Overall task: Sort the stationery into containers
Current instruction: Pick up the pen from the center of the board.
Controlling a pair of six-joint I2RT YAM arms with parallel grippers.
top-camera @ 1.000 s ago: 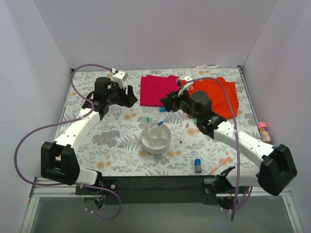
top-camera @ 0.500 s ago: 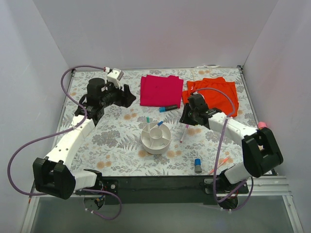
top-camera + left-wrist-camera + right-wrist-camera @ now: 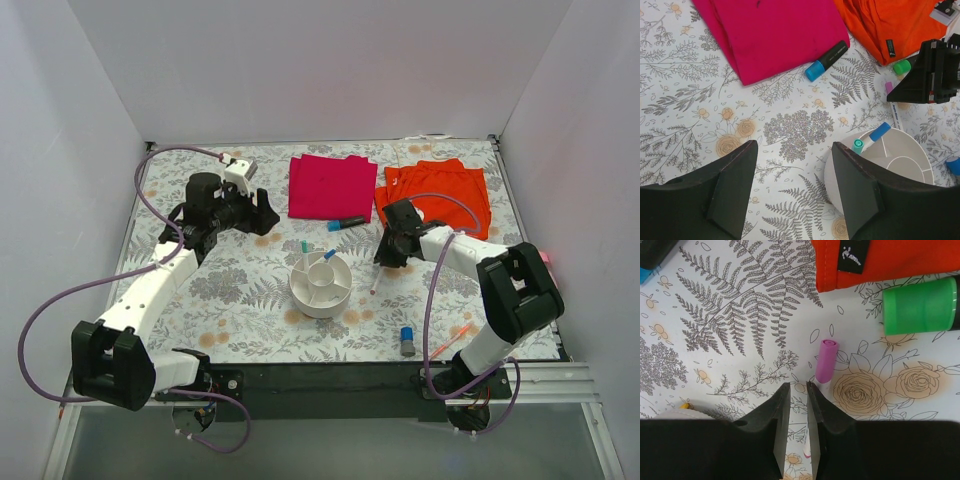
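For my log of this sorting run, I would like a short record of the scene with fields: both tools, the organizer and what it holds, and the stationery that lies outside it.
left tool: partly open, empty
right tool: nearly shut, holds nothing, just over the pink-capped pen
organizer: white, round, divided; holds a teal-capped marker and a blue-capped marker
outside it: pink-capped pen, black marker with blue cap, green-capped marker by the orange cloth, grey-blue cylinder
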